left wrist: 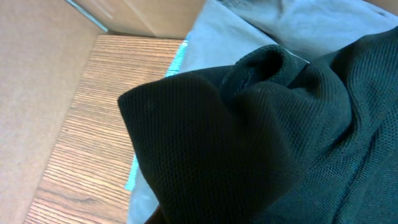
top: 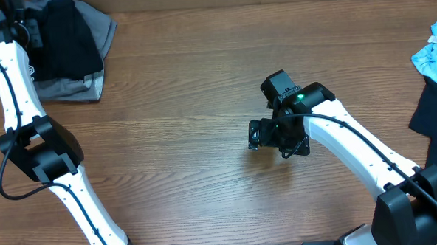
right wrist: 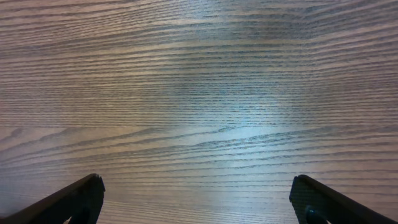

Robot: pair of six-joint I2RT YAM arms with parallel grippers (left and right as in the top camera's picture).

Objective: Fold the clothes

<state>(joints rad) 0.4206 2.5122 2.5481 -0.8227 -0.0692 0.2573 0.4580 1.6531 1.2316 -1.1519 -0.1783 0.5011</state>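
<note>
Nearest to me, my right claw (right wrist: 199,204) hangs over bare wood. In the right wrist view its two fingertips (right wrist: 78,198) sit at the bottom corners, spread wide with nothing between them. From overhead the same claw (top: 257,135) is near the middle of the table (top: 189,124), pointing almost straight down, well apart from any cloth.

Out at the right edge I see a dark navy garment (top: 434,120) lying partly out of frame. Just beyond it is a crumpled light blue garment (top: 433,48), and the two appear to touch.

Furthest away, in the far left corner, is the main pile: a black garment (top: 67,40) heaped on top of a grey garment (top: 91,80) that spreads out beneath it. My left claw (top: 28,31) is right at that pile, over or against the black fabric. In the left wrist view a bunched fold of black knit (left wrist: 249,155) fills most of the picture, with grey cloth (left wrist: 280,25) behind it and a thin turquoise edge (left wrist: 176,61) showing along the grey. That claw is closed, most likely clamped on the fabric.
</note>
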